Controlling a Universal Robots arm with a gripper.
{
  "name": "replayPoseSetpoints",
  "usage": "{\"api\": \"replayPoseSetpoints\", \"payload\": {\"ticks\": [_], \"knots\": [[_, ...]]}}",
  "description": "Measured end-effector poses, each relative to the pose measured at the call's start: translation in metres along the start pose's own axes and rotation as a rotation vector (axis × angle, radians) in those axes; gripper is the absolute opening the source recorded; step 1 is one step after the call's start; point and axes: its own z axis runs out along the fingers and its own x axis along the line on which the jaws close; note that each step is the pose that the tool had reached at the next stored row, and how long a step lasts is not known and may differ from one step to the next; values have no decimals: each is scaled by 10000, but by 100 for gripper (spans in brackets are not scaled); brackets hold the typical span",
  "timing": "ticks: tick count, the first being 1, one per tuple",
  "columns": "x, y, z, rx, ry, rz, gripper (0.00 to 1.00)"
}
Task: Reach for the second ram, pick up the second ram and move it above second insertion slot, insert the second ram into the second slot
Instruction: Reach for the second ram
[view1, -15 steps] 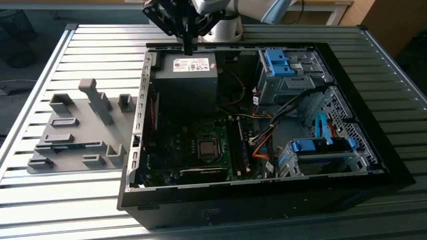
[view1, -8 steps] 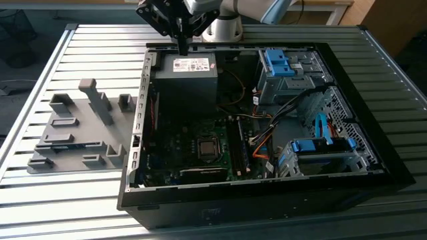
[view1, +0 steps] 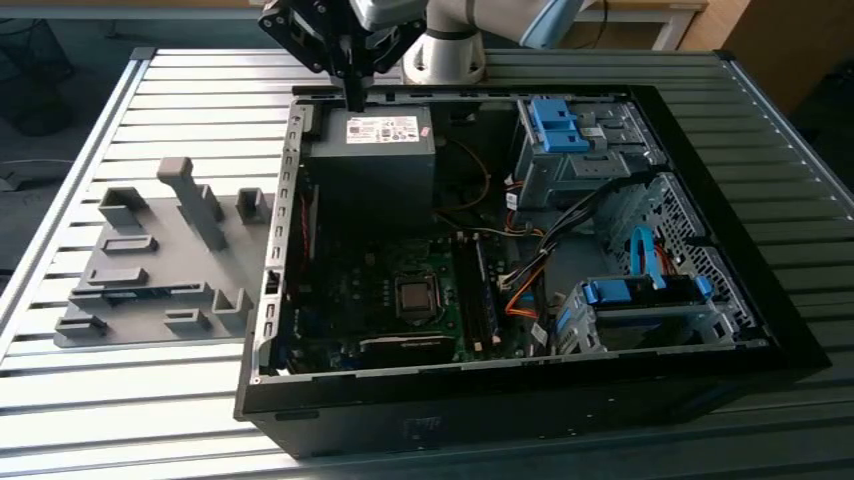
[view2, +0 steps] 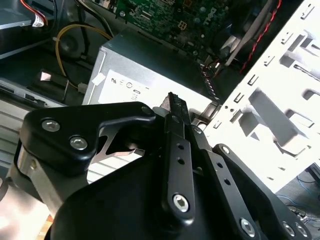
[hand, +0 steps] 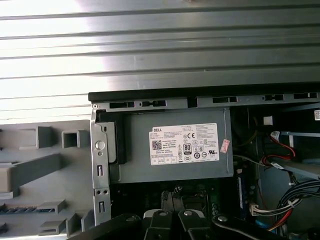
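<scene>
the gripper (view1: 358, 98) is hanging at the top of the exterior view, just over the grey power box (view1: 374, 165) inside the open computer case (view1: 534, 425). in the second wrist view its fingers (view2: 176, 150) are looking pressed together, with nothing between them. the second ram (view1: 134, 291) is, i think, the thin blue-green strip lying in the grey holder (view1: 147, 215) in the lower left of the exterior view, well apart from the gripper. it is looking light, thin and stiff, but easy to hurt. i am thinking the best place to hold it is by its two flat sides near the middle of its length, not touching the contact edge and not squeezing the chips hard.
</scene>
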Motion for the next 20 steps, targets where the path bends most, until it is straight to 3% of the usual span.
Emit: {"api": "replayPoseSetpoints", "payload": {"ticks": [20], "knots": [[141, -11, 9, 2, 24, 1, 11]]}}
